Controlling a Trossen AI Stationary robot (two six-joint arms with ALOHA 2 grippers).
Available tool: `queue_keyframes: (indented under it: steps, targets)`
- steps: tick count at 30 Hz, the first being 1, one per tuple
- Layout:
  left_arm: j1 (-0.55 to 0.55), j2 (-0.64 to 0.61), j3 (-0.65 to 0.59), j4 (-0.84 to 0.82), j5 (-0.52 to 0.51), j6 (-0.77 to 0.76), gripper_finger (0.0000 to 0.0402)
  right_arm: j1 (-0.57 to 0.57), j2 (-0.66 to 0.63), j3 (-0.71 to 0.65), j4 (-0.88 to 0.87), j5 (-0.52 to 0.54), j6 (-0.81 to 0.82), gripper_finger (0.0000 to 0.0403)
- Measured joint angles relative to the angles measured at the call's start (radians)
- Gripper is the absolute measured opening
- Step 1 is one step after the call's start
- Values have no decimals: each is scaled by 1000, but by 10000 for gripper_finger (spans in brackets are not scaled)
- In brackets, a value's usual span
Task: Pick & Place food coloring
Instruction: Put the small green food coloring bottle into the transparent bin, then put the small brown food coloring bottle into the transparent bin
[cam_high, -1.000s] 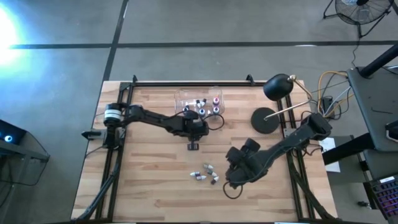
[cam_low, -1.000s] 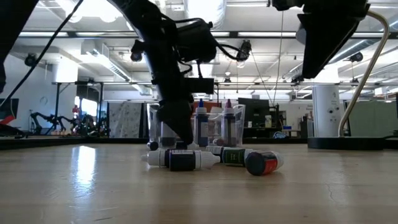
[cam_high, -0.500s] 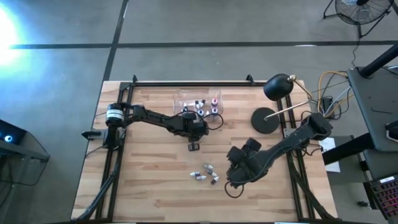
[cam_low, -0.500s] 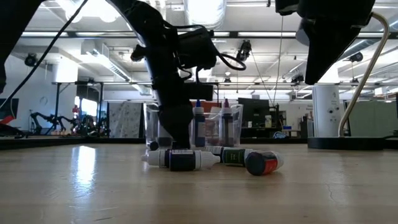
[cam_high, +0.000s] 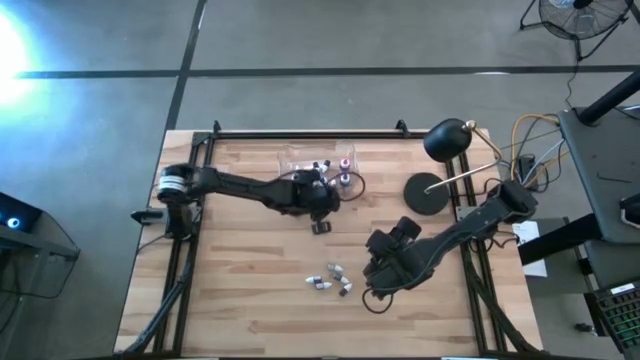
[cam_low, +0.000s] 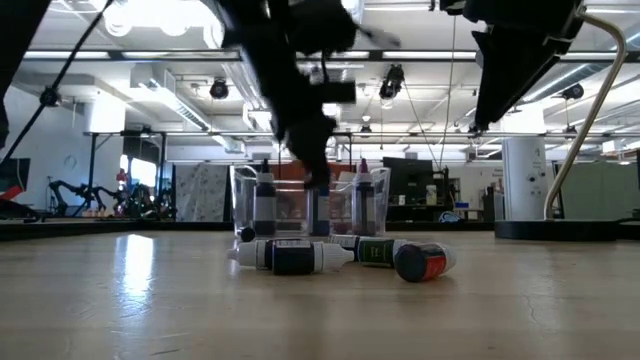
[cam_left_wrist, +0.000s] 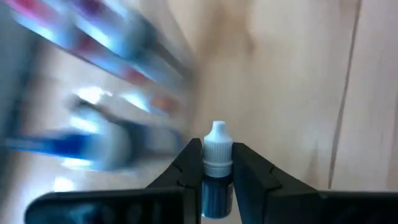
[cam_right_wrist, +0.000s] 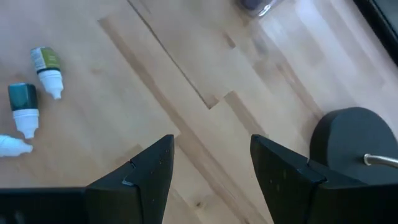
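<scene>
My left gripper (cam_left_wrist: 217, 163) is shut on a tiny food coloring bottle (cam_left_wrist: 217, 144) with a white cap and a dark blue body. It hangs above the table (cam_high: 321, 226) beside the clear box (cam_high: 296, 156), where several bottles stand upright. Several more bottles (cam_high: 330, 280) lie on their sides on the wood near the table's middle, also seen in the low view (cam_low: 290, 257). My right gripper (cam_right_wrist: 211, 149) hovers open over bare wood, to the right of the lying bottles (cam_right_wrist: 25, 106). My left gripper pinches the bottle's dark body just below the white cap (cam_left_wrist: 217, 180) between its two fingers. The bottle lies along the fingers, and its cap sticks out past the fingertips. It is lifted clear of the table.
A black desk lamp stands at the table's far right on a round base (cam_high: 428, 194), close to my right arm. A black frame rails the table's edges (cam_high: 300, 134). Bare wood lies at the near left.
My left gripper has risen from the table top and shifted a little toward the far right, closer to the clear box. The bottles lying on the wood have stayed where they were.
</scene>
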Motion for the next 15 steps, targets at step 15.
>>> queue_keyframes:
  steps: [15]
  targets:
    - [174,-161,75,-61,-209,14,142,-2,-11,-4,-7,45,-22,206]
